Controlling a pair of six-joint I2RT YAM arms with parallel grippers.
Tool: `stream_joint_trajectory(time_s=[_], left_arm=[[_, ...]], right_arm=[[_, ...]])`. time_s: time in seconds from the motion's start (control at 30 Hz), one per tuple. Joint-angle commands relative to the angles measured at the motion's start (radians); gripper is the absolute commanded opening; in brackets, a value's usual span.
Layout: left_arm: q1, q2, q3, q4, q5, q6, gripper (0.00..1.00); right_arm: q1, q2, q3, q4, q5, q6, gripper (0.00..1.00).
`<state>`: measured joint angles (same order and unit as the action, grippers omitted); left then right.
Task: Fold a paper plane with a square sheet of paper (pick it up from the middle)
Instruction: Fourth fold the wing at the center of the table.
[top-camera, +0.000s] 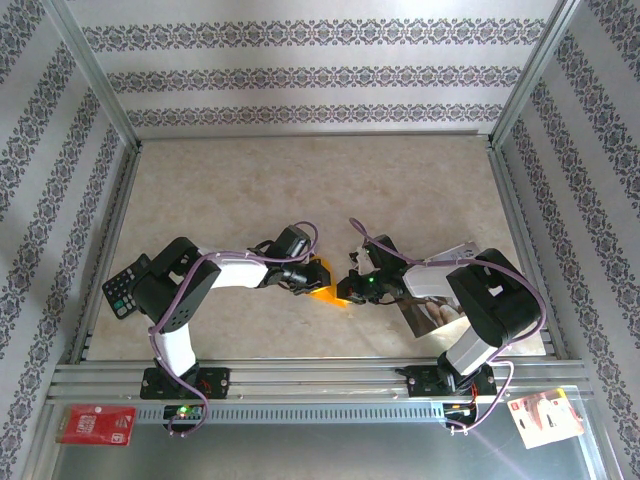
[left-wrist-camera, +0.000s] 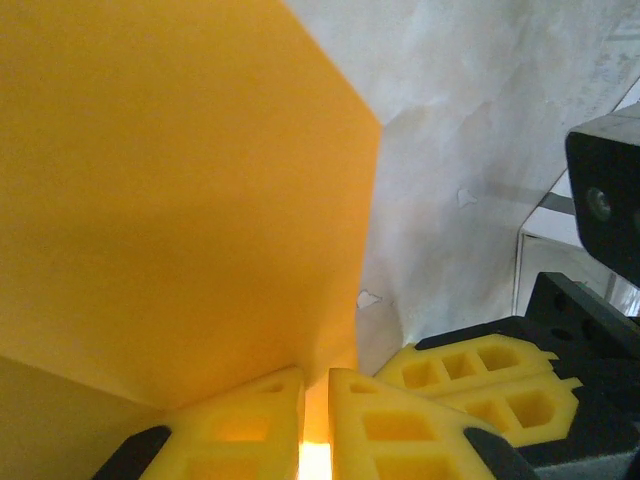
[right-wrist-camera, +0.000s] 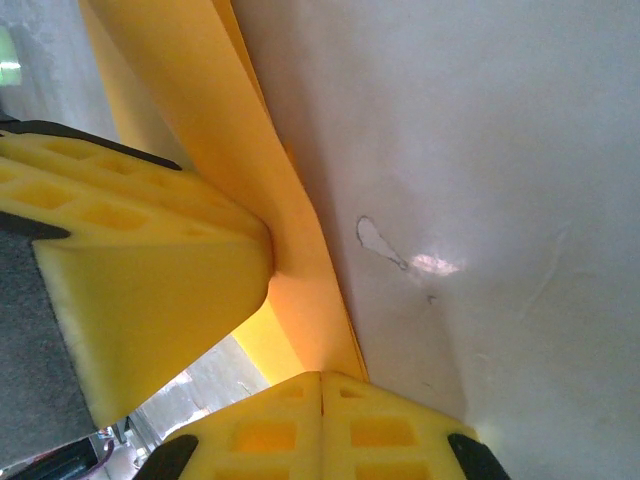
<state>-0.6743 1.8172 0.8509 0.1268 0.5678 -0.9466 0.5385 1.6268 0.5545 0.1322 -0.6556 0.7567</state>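
Apparently early: the square sheet of paper (top-camera: 325, 292) sits at the near-middle of the table (top-camera: 300, 180), between the left gripper (left-wrist-camera: 316, 375) and right gripper (right-wrist-camera: 320, 378), only the right clamped on it; edges look doubled, no dart yet, most folds remain.

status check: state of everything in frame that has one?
bright orange paper sheet: folded into layers, not yet a dart, pinched by the right gripper only.
left gripper: part open at the sheet's edge.
right gripper: shut on the sheet's fold.
black keypad device: lying flat, untouched.
glossy grey-brown photo sheet: lying flat, partly under the right arm.
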Motion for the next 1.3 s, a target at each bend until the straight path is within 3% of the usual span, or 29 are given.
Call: stream_joint_trajectory(time_s=[0.0, 0.73, 1.27], left_arm=[[-0.001, 0.014, 0.003, -0.042, -0.037, 0.025, 0.13], [0.119, 0.048, 0.068, -0.223, -0.149, 0.154, 0.11], [0.211, 0.074, 0.12, -0.257, -0.137, 0.207, 0.1]], right_arm=[[-0.01, 0.078, -0.047, -0.161, 0.175, -0.031, 0.0], [-0.015, 0.104, -0.044, -0.211, 0.189, -0.037, 0.0], [-0.022, 0.11, -0.044, -0.215, 0.186, -0.04, 0.0]])
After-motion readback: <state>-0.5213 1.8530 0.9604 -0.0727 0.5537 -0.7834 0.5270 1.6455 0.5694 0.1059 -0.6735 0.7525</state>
